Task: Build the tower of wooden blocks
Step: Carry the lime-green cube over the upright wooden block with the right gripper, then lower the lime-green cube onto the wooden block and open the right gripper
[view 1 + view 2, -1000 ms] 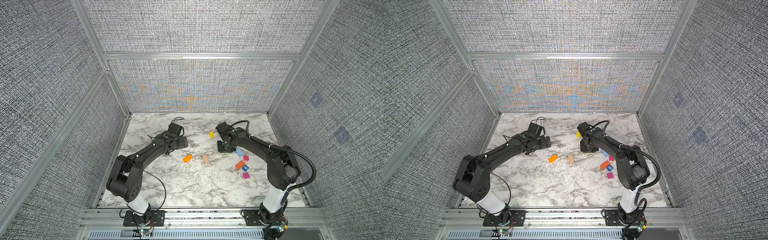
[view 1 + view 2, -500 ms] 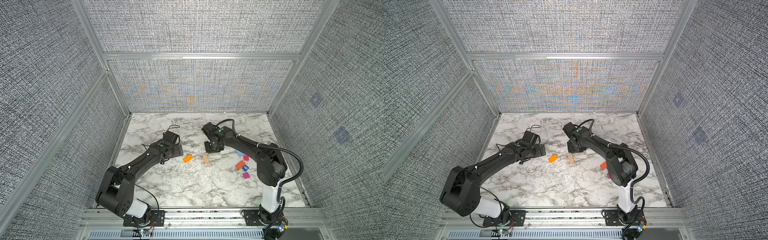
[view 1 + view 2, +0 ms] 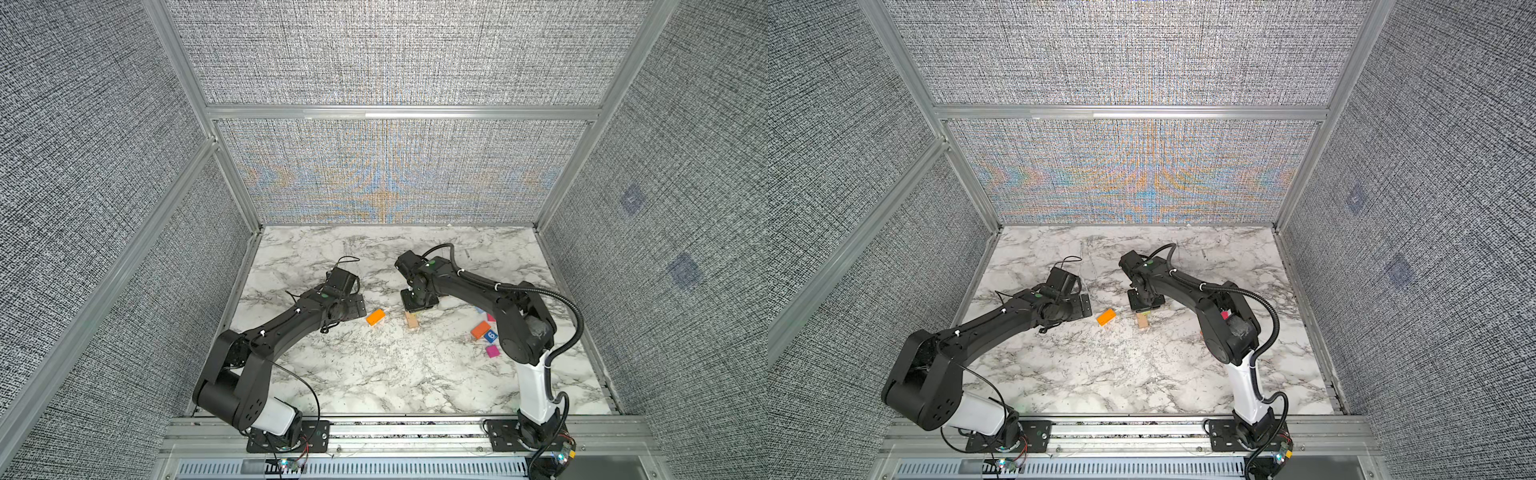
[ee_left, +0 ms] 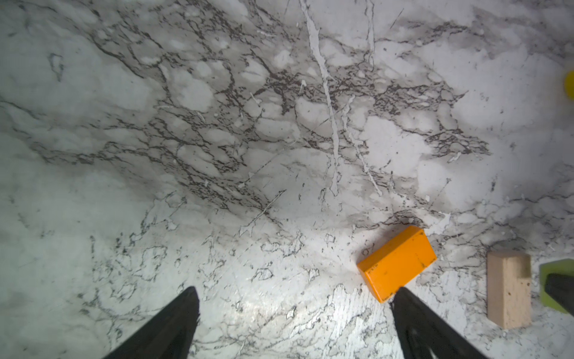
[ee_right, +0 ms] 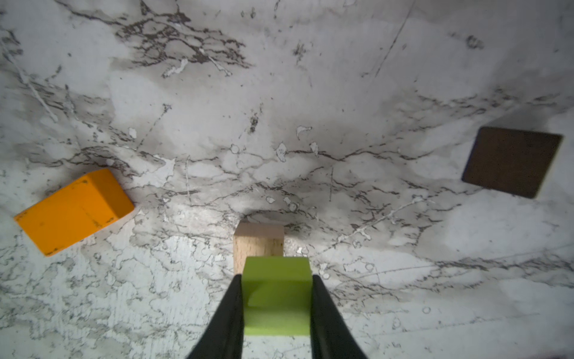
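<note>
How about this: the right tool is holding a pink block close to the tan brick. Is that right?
Not pink. The right wrist view shows the right tool pinching a green block, close to the tan brick as you said.

Bare unpainted wood tan brick; scuffed matt-painted orange brick; scratched marble-look tabletop

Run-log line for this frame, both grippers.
left gripper: open, empty, by orange block | right gripper: shut on green block, at tan block, contact unclear
</note>
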Controlling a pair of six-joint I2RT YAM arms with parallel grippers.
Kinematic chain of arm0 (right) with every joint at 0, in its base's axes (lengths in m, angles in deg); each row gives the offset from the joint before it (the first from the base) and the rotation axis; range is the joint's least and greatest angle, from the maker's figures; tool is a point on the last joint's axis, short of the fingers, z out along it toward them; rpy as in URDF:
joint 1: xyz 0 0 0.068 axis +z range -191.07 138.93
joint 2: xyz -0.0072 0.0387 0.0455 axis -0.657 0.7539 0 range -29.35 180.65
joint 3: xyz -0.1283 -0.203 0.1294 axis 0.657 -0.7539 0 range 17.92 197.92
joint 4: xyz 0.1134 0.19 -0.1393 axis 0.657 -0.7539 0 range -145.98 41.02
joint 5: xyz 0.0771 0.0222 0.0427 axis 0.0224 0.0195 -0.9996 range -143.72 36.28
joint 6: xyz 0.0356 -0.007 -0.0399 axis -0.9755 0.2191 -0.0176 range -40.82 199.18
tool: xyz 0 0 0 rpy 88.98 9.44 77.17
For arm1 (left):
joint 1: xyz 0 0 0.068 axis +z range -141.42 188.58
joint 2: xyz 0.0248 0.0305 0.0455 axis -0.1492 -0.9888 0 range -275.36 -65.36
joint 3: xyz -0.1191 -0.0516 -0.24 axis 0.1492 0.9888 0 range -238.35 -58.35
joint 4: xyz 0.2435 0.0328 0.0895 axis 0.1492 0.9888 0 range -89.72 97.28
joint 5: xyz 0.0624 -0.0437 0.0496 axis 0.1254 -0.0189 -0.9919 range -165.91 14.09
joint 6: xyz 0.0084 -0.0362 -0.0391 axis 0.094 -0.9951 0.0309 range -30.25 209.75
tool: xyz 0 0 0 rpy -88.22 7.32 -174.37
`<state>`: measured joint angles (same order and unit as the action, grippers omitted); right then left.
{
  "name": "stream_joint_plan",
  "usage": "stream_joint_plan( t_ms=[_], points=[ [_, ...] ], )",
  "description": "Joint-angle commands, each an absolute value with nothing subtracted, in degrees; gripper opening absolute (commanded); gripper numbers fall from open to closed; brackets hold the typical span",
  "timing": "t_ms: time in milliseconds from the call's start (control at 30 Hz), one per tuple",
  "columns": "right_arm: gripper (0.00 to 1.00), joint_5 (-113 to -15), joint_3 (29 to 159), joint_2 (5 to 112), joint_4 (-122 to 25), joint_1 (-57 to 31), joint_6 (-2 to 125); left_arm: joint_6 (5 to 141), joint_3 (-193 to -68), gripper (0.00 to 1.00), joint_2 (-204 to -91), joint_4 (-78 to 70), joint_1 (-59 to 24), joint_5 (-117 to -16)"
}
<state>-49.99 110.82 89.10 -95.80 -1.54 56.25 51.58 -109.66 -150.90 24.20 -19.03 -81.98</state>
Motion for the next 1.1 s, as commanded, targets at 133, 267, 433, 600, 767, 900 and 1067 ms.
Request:
stream_joint_plan(
  t_ms=[133,267,433,600,767,900,1067],
  points=[
    [0.31,-50.9,110.0,89.1,-94.1,-0.4,58.3,51.1,-109.1,0.99,-150.9,22.5,-18.8,-83.2],
    [0.31,-51.7,109.0,89.0,-92.9,-0.2,58.3,51.0,-108.8,0.99,-150.8,22.6,-18.9,-83.6],
    [0.31,-51.6,109.2,89.5,-93.0,0.1,57.7,50.9,-108.6,0.99,-150.4,22.5,-18.8,-83.6],
    [0.31,-50.9,109.7,89.7,-93.5,0.1,57.4,51.1,-108.5,0.99,-150.2,22.6,-18.9,-83.9],
    [0.31,-50.0,110.3,90.3,-94.6,0.1,57.1,51.1,-108.5,0.99,-150.1,22.8,-18.8,-84.3],
    [0.31,-49.3,110.3,90.6,-94.8,0.1,56.9,51.1,-108.5,0.99,-150.0,22.9,-18.8,-84.3],
    [0.31,-48.3,110.5,90.4,-95.2,0.1,56.7,51.1,-108.5,0.99,-149.9,22.9,-18.8,-84.4]
  ],
)
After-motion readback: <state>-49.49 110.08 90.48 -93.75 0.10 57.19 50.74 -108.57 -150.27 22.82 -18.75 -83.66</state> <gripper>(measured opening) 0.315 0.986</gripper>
